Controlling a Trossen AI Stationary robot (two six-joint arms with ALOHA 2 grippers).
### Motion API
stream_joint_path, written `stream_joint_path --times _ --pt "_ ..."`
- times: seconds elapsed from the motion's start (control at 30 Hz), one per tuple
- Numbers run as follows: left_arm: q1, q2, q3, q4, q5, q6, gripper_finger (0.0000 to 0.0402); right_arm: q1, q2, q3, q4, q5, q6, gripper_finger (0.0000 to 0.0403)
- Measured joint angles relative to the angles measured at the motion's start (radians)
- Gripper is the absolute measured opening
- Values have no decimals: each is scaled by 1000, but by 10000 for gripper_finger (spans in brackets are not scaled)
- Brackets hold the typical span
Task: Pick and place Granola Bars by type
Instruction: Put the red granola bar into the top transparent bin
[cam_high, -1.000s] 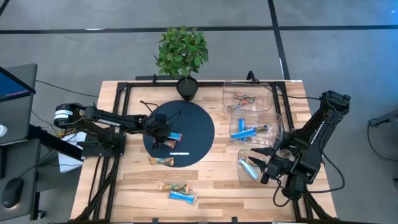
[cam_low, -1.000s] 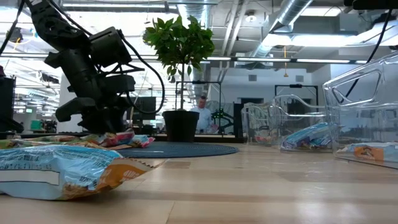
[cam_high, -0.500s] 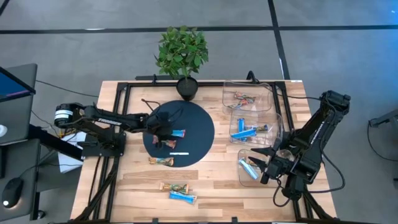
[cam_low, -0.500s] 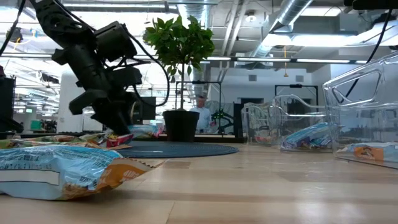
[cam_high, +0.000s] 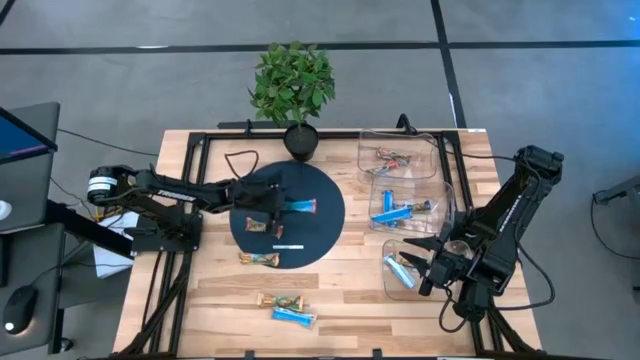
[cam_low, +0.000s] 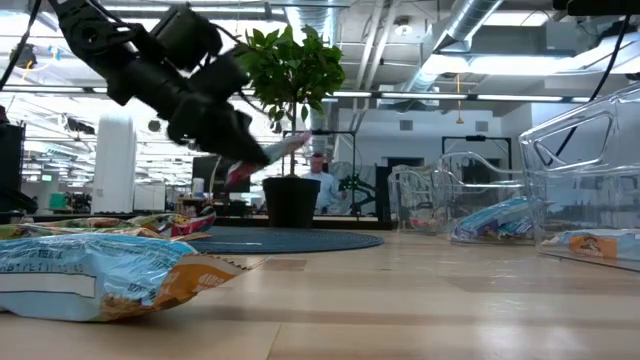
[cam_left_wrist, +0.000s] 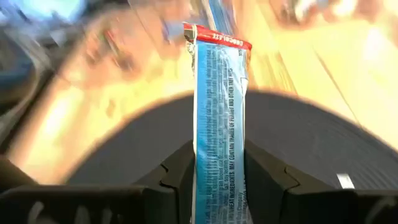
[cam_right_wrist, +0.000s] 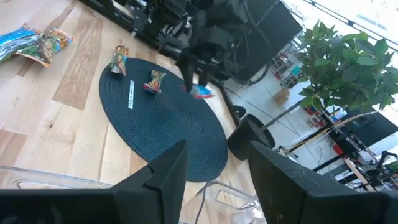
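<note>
My left gripper (cam_high: 274, 205) hovers over the round dark mat (cam_high: 322, 228), shut on a bright blue granola bar (cam_high: 300, 206) with a red end (cam_left_wrist: 217, 40). A green-brown bar (cam_high: 257, 224) and a thin white strip (cam_high: 288, 245) lie flat on the mat. Another green-brown bar (cam_high: 260, 259) lies on the wood just off the mat's near edge. Near the table's front edge lie a green-brown bar (cam_high: 280, 300) and a blue one (cam_high: 293, 316). My right gripper (cam_high: 428, 262) waits open at the near right, beside the nearest clear bin (cam_high: 392, 283). My left gripper pinches the blue bar between its two fingers (cam_left_wrist: 178, 177), which sit on the bar's two long edges near its rear end (cam_left_wrist: 217, 180). The fingers lie along the bar and slant down, pointing toward the table's right. The bar sticks out beyond the fingertips, clear of the mat.
Three clear bins stand in a row at the right: the far one (cam_high: 398, 152) holds red-orange bars, the middle one (cam_high: 404, 207) blue bars, the near one a blue bar. A potted plant (cam_high: 295, 90) stands behind the mat. Black frame rails (cam_high: 190, 170) edge the table.
My left gripper has risen from the mat with the blue bar and tipped from steeply down to a gentler downward slant, shifting toward the table's right. The bar, which lay on the mat, now hangs clear above it. The right arm kept still.
</note>
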Motion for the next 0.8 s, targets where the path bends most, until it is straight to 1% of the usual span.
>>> stream_joint_path --times 0.23,0.33,0.4,0.6,0.7,0.8 --pt "0 5 0 213 -26 60 107 0 0 0 -1 0 0 164" --pt "5 34 5 302 -34 89 107 -8 0 0 -2 0 0 164" --pt "15 74 32 326 -34 96 107 -23 0 0 -4 0 0 164" --pt "40 258 198 325 -36 99 107 -87 0 0 -9 0 -2 164" --pt "43 365 320 314 -34 106 107 -112 0 0 -10 0 -7 164" --pt "44 462 457 264 -15 107 107 -115 0 0 -11 0 -8 164"
